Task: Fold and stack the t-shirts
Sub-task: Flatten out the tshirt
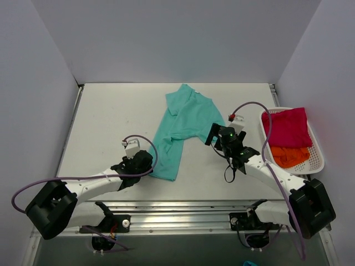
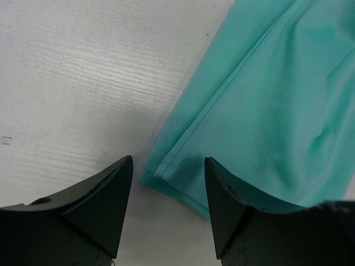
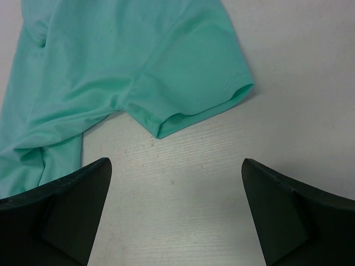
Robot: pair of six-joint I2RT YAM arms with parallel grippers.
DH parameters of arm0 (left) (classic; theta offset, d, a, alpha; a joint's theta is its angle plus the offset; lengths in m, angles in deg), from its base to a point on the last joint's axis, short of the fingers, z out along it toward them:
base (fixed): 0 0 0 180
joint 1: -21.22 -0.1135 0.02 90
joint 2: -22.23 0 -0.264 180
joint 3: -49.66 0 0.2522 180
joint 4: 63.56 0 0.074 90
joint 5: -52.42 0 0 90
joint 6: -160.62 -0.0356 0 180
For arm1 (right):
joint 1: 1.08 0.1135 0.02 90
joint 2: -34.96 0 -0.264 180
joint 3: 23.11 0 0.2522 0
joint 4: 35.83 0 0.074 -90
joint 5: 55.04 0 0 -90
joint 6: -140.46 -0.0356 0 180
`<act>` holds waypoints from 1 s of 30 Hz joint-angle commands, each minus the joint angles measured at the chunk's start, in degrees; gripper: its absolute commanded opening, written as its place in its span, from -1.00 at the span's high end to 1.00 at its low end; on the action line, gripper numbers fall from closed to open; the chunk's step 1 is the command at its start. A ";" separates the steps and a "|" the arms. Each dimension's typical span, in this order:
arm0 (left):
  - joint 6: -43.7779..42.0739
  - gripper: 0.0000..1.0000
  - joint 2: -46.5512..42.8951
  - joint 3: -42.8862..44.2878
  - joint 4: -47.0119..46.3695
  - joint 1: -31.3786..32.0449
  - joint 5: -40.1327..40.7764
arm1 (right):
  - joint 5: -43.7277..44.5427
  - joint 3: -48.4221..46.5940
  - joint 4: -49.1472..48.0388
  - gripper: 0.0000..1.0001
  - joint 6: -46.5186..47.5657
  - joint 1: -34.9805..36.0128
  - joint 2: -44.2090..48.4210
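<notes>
Barely started: soft teal cotton t-shirt (image 1: 183, 124) unfolded, crimson-pink t-shirt (image 1: 287, 126) and orange t-shirt (image 1: 289, 156) in white mesh basket (image 1: 318, 155); my left tool (image 2: 167, 160), right tool (image 3: 176, 162) spread

There are three t-shirts, one teal t-shirt (image 1: 183, 124) mid-table (image 1: 111, 122) and one crimson-pink t-shirt (image 1: 288, 127) and one orange t-shirt (image 1: 289, 156) in the single white mesh basket (image 1: 317, 162) at the right edge, plus two pincers, the left pincer (image 2: 168, 166) and right pincer (image 3: 176, 166).
</notes>
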 commanded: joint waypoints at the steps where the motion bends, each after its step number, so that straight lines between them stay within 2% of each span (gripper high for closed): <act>1: 0.88 -0.26 -0.44 -0.19 -3.93 0.42 -0.92 | 0.97 -0.36 -1.54 -0.99 -0.58 0.06 -0.79; 11: 0.08 -0.04 -2.64 0.25 -1.48 1.12 1.80 | 1.14 -0.36 -2.07 -0.99 -0.85 0.14 -2.64; 17: -0.18 0.16 -2.03 0.86 -0.77 1.47 2.33 | 1.41 -0.27 -2.07 -0.98 -0.93 0.14 -2.73; 18: -0.18 0.25 -1.94 0.86 -0.86 1.47 2.33 | 1.41 -0.27 -1.98 -0.98 -0.93 0.14 -2.73; 20: -0.18 0.29 -1.50 0.95 -1.03 1.47 2.24 | 1.41 -0.27 -1.89 -0.98 -0.93 0.14 -2.73; 23: -0.27 0.51 -0.89 0.95 -1.47 1.74 2.15 | 1.58 -0.27 -1.98 -0.98 -0.85 0.14 -2.73; 25: -0.36 0.80 -0.53 1.04 -1.74 1.82 2.15 | 1.76 -0.27 -1.98 -0.98 -0.85 0.14 -2.73; 27: -0.71 0.95 -0.45 1.30 -1.91 2.35 2.76 | 1.94 -0.27 -2.07 -0.98 -1.02 0.14 -2.82; 30: -0.97 0.95 -1.49 1.74 -1.39 3.14 3.99 | 2.11 0.26 -2.50 -0.98 -1.98 -0.03 -3.08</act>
